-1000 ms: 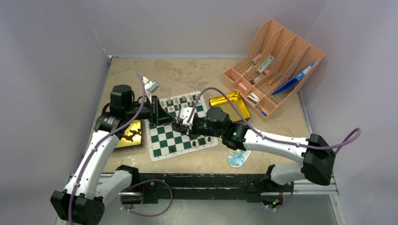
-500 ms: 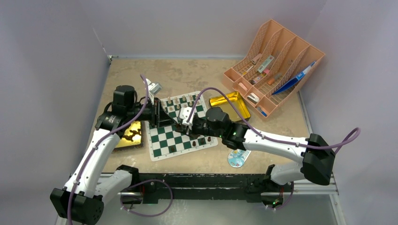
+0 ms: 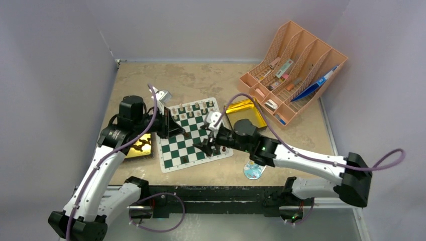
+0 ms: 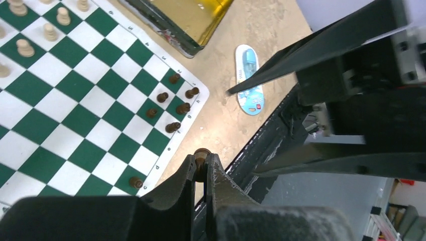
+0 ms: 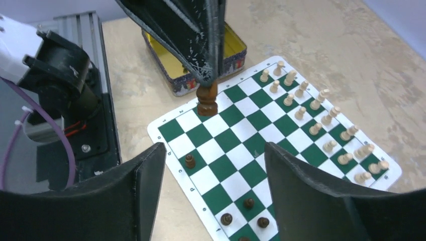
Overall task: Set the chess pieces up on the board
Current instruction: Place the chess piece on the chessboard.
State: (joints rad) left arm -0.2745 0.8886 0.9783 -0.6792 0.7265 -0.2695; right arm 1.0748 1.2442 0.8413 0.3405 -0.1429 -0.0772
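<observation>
Firmly, left pincer (image 4: 201,168) grips a dark piece (image 5: 207,100); right pincer (image 5: 213,160) gapes.

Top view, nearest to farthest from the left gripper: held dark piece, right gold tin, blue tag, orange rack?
1. Held dark piece: in the left gripper.
2. Right gold tin: right of the board.
3. Blue tag: front right.
4. Orange rack: far right corner.
</observation>
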